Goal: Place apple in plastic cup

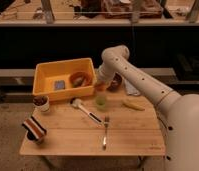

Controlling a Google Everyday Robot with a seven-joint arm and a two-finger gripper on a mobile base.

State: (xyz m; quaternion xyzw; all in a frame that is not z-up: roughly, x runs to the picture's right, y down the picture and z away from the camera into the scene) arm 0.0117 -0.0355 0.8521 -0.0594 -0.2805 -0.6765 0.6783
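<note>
The pale-green plastic cup (101, 102) stands upright near the middle of the wooden table (133, 135). My gripper (99, 85) hangs just above and slightly behind the cup, at the front right corner of the yellow bin. It is shut on the orange-red apple (99, 87), which shows only partly below the fingers. The apple sits a little above the cup's rim, apart from it. My white arm reaches in from the right.
The yellow bin (45, 75) holds a blue sponge (59, 85) and a brown ring-shaped item (79, 79). A dark brown bowl (115, 83) is behind the arm. A banana (133, 104), white cup (41, 103), brush (84, 109), fork (105, 132) and striped object (34, 128) lie around.
</note>
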